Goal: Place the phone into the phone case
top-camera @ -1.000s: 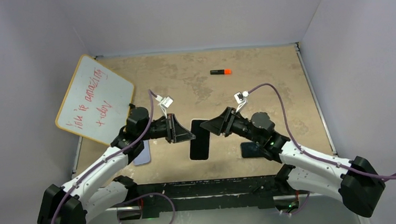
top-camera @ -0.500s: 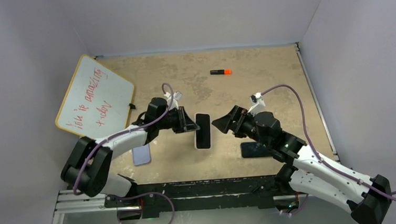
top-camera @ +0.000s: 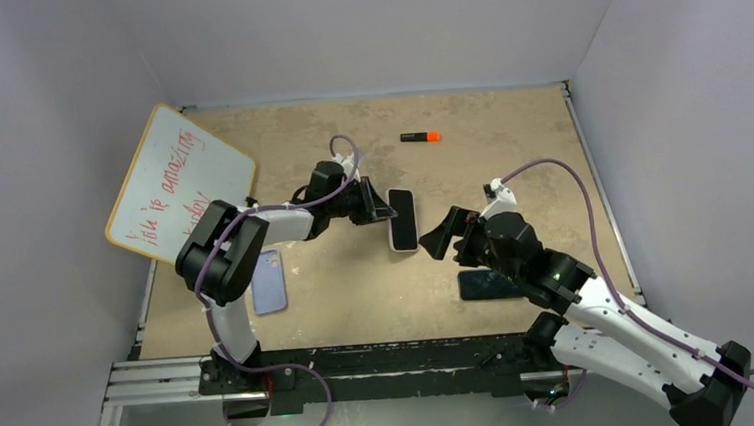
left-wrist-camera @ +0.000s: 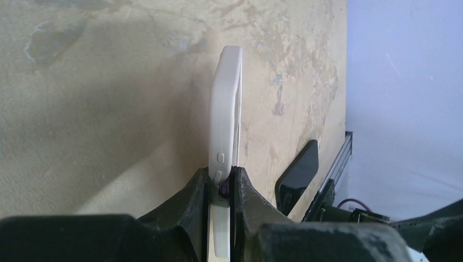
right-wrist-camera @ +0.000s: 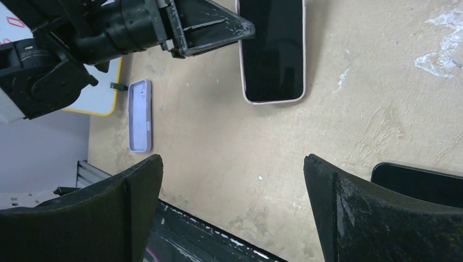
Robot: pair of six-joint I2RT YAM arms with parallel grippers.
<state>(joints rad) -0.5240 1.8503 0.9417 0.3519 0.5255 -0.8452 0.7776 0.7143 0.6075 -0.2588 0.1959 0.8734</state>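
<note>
Tan tabletop [top-camera: 509, 144]; left hand [top-camera: 387, 214] reaches far, pinching phone [top-camera: 403, 220]; right hand [top-camera: 441, 231] hovers agape

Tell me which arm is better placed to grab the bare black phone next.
Right: the right gripper is open near the black phone; the left gripper is shut on the white-cased phone.

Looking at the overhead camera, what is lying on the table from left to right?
whiteboard → lavender phone case → phone in the white case → black phone. The orange-capped marker is left out because it overlaps the cased phone sideways.
</note>
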